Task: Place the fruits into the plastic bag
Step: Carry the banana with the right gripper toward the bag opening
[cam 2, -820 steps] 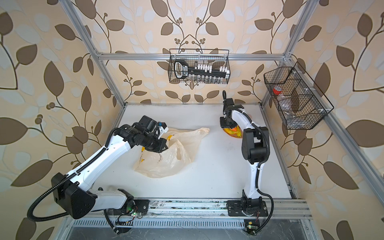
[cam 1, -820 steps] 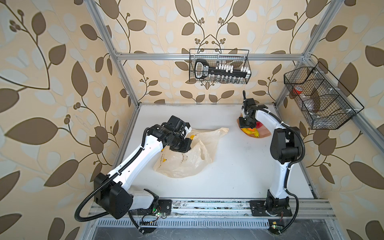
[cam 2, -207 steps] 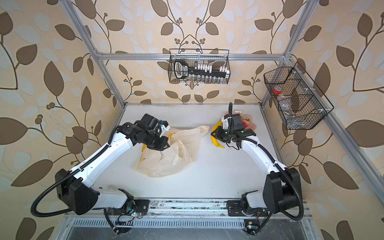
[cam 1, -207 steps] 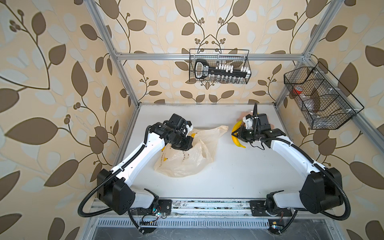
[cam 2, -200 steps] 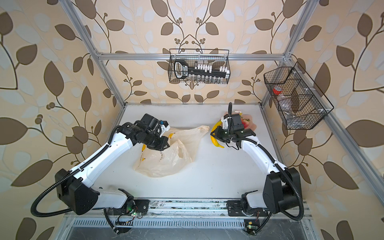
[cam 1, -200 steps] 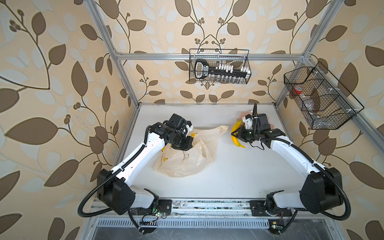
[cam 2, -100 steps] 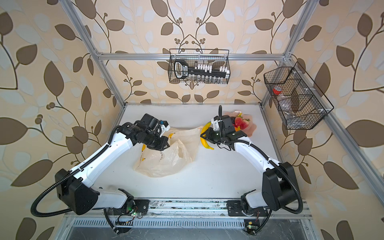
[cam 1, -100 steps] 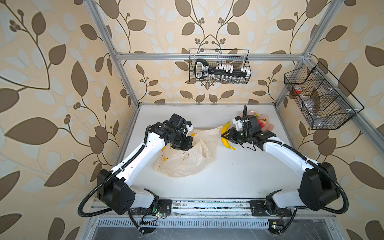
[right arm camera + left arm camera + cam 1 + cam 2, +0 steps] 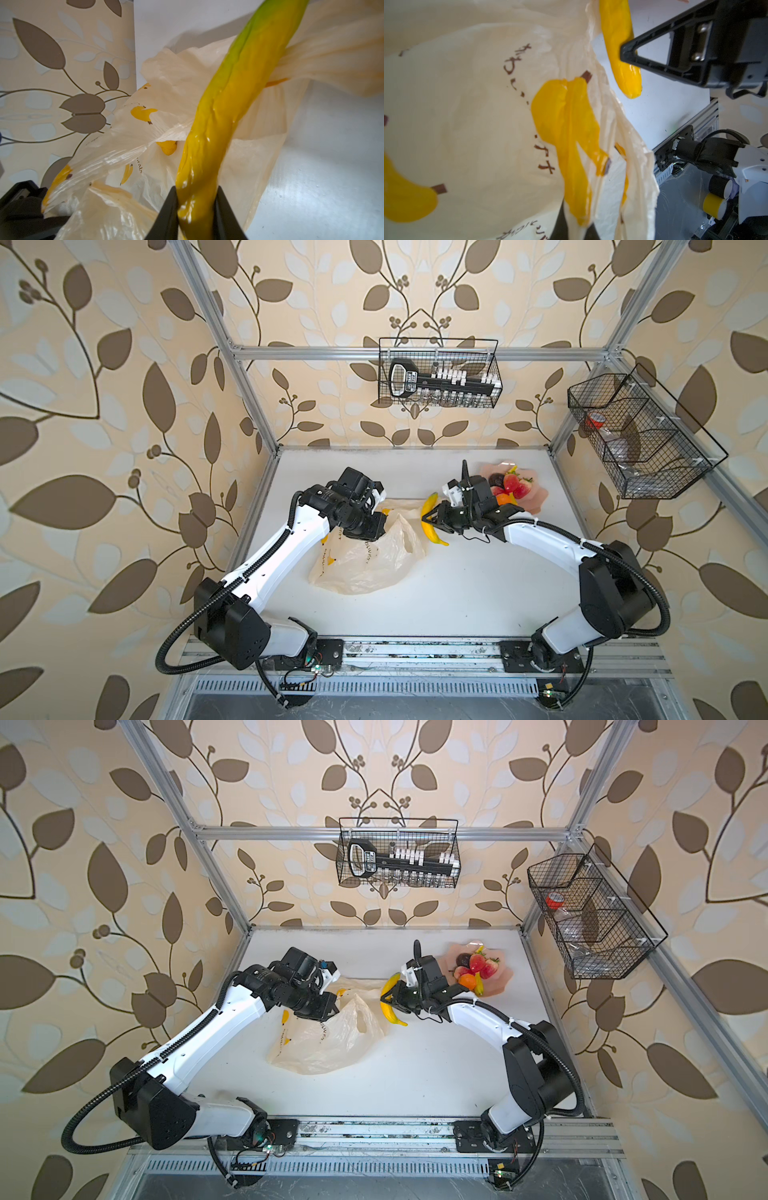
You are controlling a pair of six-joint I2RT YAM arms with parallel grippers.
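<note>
The left jaws pinch the plastic bag (image 9: 365, 568) at its rim, holding its mouth open. The right jaws grip 1 banana (image 9: 427, 506) beside it for loading.

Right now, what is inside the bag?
Through the mouth of the bag, one yellow lump shows, likely a fruit. Folded film covers the rest. The banana is outside.
</note>
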